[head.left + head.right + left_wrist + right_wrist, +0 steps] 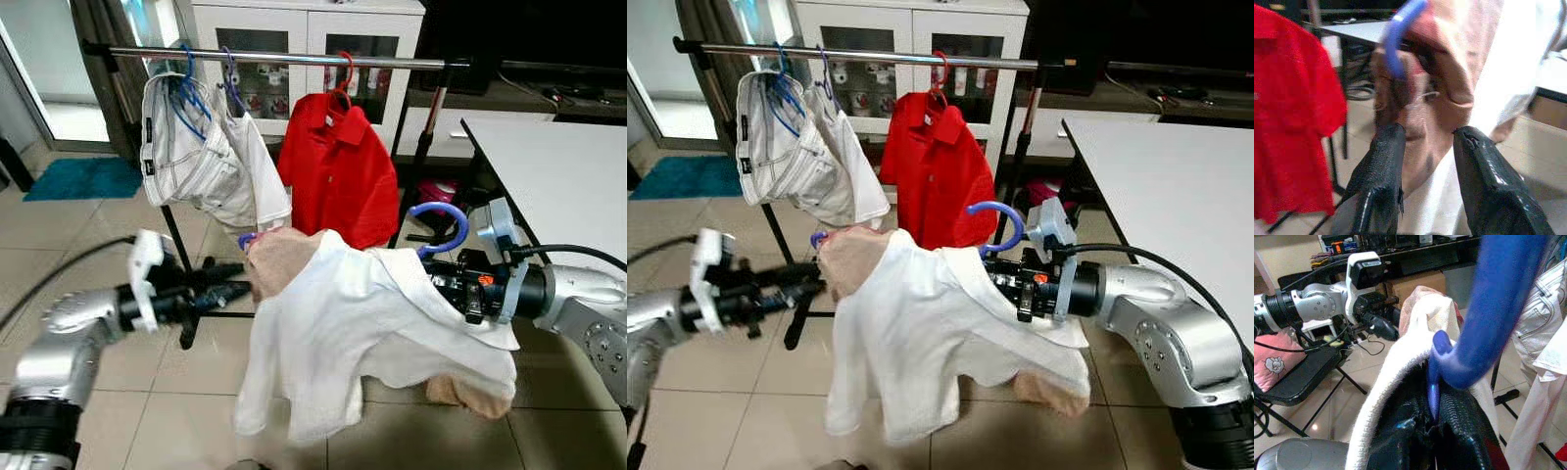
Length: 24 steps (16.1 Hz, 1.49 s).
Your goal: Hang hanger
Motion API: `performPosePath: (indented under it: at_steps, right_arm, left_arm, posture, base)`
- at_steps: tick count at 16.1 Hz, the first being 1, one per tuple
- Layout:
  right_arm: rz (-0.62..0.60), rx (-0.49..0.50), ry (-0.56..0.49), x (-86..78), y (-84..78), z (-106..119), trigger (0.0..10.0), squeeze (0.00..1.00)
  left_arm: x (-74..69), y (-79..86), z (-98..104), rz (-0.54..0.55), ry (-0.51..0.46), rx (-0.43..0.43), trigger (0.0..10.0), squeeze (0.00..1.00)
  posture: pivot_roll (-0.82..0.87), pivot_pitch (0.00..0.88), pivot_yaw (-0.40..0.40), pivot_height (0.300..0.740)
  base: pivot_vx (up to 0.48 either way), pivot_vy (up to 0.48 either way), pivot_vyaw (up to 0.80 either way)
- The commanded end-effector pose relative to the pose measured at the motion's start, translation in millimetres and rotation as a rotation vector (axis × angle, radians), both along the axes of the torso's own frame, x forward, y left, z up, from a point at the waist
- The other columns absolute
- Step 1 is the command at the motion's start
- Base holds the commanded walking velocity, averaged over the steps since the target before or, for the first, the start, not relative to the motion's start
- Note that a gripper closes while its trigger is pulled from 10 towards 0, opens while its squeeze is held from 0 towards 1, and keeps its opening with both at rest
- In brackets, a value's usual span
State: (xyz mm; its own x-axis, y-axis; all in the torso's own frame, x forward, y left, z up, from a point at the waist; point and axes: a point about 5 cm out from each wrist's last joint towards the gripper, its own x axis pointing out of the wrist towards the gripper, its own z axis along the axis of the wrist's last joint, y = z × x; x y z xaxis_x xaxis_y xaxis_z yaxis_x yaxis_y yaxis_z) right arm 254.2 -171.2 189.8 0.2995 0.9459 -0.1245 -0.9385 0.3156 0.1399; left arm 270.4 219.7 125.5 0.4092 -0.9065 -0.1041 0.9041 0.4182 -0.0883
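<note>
Right gripper point(1004, 274) clamped tight on the neck of a blue plastic hanger point(999, 217), hook curling up just above the fingers. Held a white collared shirt point(921, 333) draped over a peach garment point(854, 257), hanging between both grippers. Left gripper point(235, 284) spread open at the far shoulder end, fingertips point(1388, 142) right against the peach fabric, not pinching it. Sat well below the silver metal clothes rail point(294, 59), with a red polo shirt point(338, 171) and white jeans point(191, 157) hanging beyond.
</note>
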Motion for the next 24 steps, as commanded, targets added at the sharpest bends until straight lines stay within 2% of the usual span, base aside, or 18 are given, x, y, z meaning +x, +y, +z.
performPosePath:
  at_steps: [1,3,4,5,6,20,23,24]
  right_arm:
    - [0.013,0.013,-0.026,-1.0,0.4,8.0,10.0,0.0]
    - [0.014,0.014,-0.023,-0.7,0.7,7.6,10.0,0.0]
    - [0.017,0.015,-0.023,0.1,1.4,7.8,10.0,0.0]
    - [0.02,0.016,-0.024,0.8,2.0,8.2,10.0,0.0]
    - [0.022,0.016,-0.025,1.4,2.3,8.6,10.0,0.0]
    - [0.028,0.018,-0.027,4.7,4.8,10.3,10.0,0.0]
    - [-0.094,-0.11,-0.009,14.1,-4.2,-5.7,10.0,0.0]
    - [-0.103,-0.12,-0.008,14.8,-5.3,-7.8,10.0,0.0]
  left_arm:
    - [0.7,-2.9,1.9,-0.025,-0.013,0.011,10.0,0.0]
    - [1.1,-3.4,0.2,-0.021,-0.024,0.015,10.0,0.0]
    - [4.2,-2.3,0.7,0.006,-0.041,0.01,4.4,0.0]
    - [6.3,-1.7,1.3,0.02,-0.047,0.002,2.6,0.0]
    - [7.1,-2.2,1.8,0.018,-0.044,-0.001,0.0,0.0]
    - [14.1,-7.9,2.2,-0.006,-0.046,-0.018,0.0,0.0]
    - [8.9,-7.3,11.9,-0.027,-0.061,-0.018,0.0,0.0]
    - [7.8,-7.5,14.4,-0.031,-0.065,-0.021,0.0,0.0]
  posture:
    - [-0.15,0.0,0.017,0.74]
    - [-0.15,0.0,0.011,0.74]
    - [-0.15,0.0,0.01,0.74]
    - [-0.15,0.0,0.008,0.74]
    - [-0.15,0.0,0.007,0.74]
    - [-0.15,0.0,0.01,0.74]
    - [-0.15,0.0,0.02,0.74]
    - [-0.15,0.0,0.019,0.74]
  base:
    - [0.0,0.0,0.0]
    - [0.0,0.0,0.0]
    - [0.0,0.0,0.0]
    - [0.0,0.0,0.0]
    - [0.0,0.0,0.0]
    - [0.0,0.0,0.0]
    - [0.0,0.0,0.0]
    - [0.0,0.0,0.0]
